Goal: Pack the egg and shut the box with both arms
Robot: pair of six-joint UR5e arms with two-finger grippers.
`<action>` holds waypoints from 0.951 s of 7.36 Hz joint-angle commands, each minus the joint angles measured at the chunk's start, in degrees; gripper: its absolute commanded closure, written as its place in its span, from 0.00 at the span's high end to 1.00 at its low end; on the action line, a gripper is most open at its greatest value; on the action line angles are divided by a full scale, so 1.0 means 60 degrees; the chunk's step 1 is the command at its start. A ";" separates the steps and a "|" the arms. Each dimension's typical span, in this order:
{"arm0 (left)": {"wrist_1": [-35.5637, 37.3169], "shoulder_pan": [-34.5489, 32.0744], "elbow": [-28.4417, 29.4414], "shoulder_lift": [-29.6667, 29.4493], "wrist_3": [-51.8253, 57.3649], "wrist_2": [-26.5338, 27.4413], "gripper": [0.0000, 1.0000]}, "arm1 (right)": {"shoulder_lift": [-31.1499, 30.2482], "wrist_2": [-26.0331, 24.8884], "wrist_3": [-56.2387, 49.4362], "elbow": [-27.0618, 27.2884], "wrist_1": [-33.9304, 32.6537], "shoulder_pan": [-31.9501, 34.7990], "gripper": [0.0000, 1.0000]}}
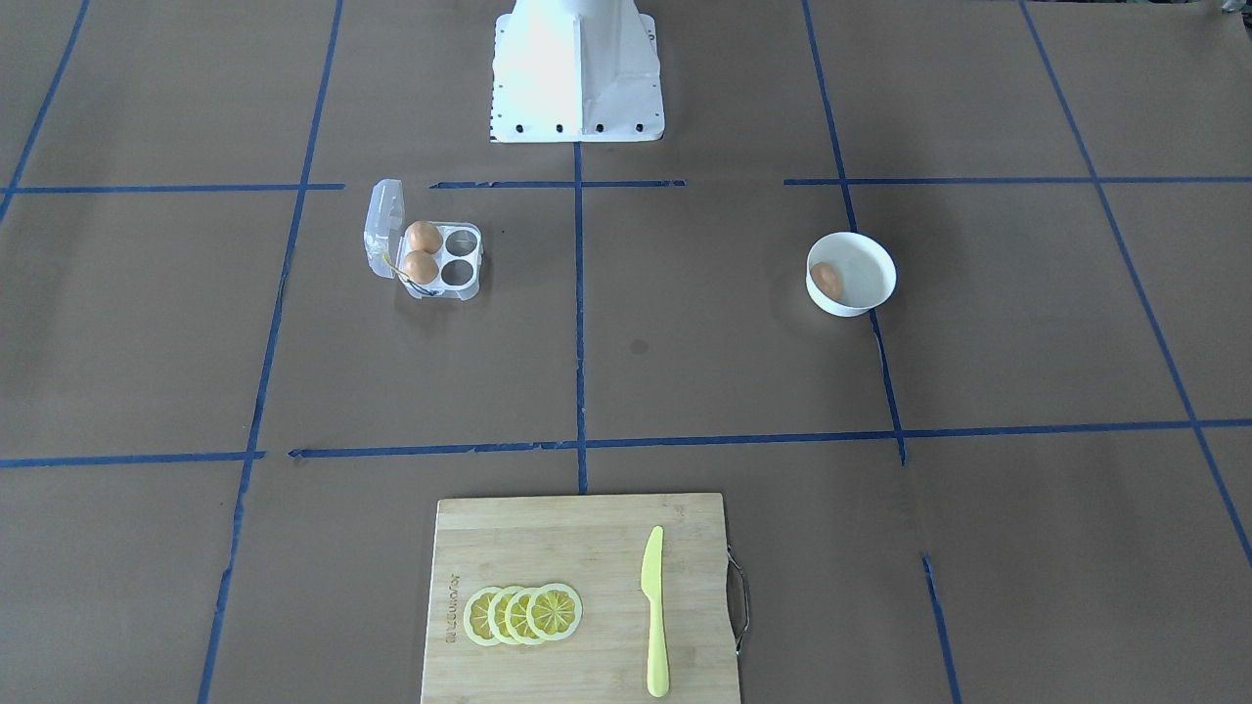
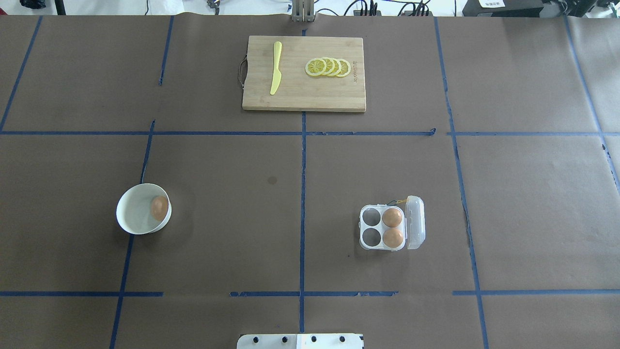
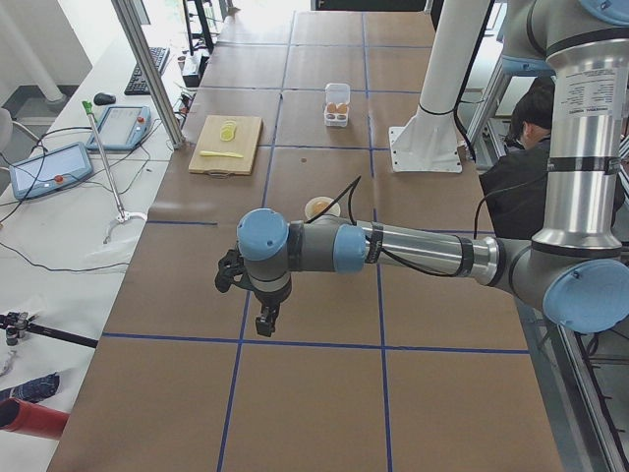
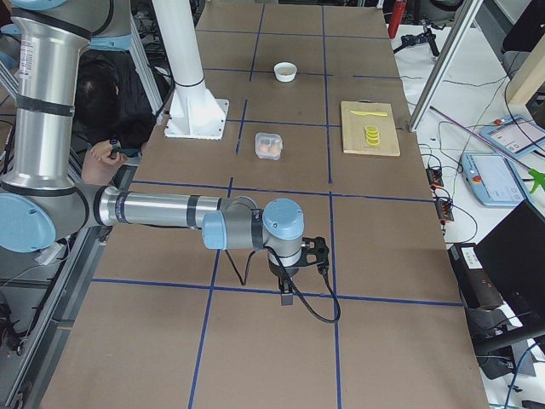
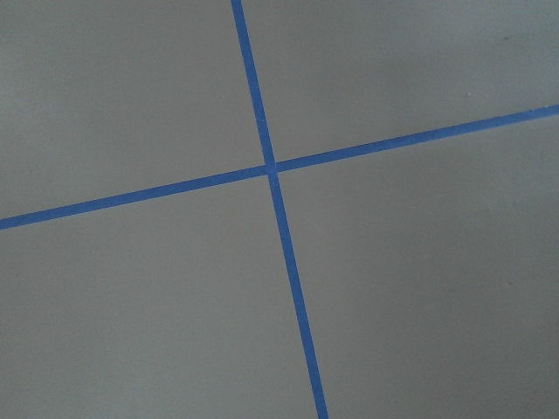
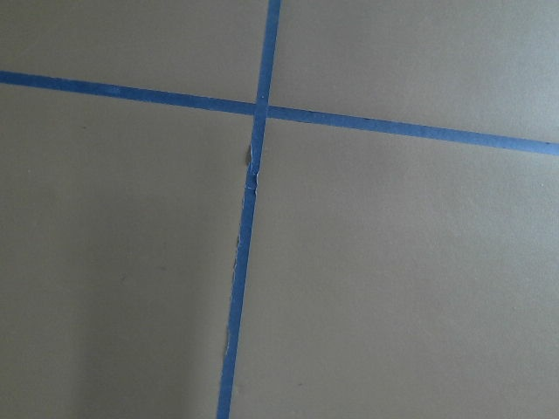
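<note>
The clear box (image 2: 371, 227) stands open on the table's right half, its lid (image 2: 415, 222) swung up on the outer side. Two eggs (image 2: 392, 218) fill the cups next to the lid; the other two cups are empty. A third egg (image 2: 159, 207) lies in a white bowl (image 2: 130, 215) on the left half. In the front-facing view the box (image 1: 458, 260) is left and the egg in the bowl (image 1: 827, 281) right. My left gripper (image 3: 265, 320) shows only in the left side view, my right gripper (image 4: 287, 294) only in the right side view, both far from box and bowl; I cannot tell whether they are open or shut.
A wooden cutting board (image 2: 295, 97) at the table's far edge carries a yellow plastic knife (image 2: 275, 68) and several lemon slices (image 2: 328, 67). The white base block (image 1: 577, 73) stands at the robot's edge. Blue tape lines cross the brown table. An operator (image 3: 521, 128) sits behind the robot.
</note>
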 commanded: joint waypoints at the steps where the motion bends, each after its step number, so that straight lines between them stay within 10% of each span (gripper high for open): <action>1: 0.0009 0.0000 -0.0025 0.0007 0.0000 0.0029 1.00 | -0.0050 0.0011 0.0000 0.0000 -0.0014 -0.0001 1.00; 7: -0.1363 0.0059 0.0136 0.0021 0.0029 0.0073 1.00 | 0.0095 0.0026 0.0147 0.0028 0.0058 -0.0689 1.00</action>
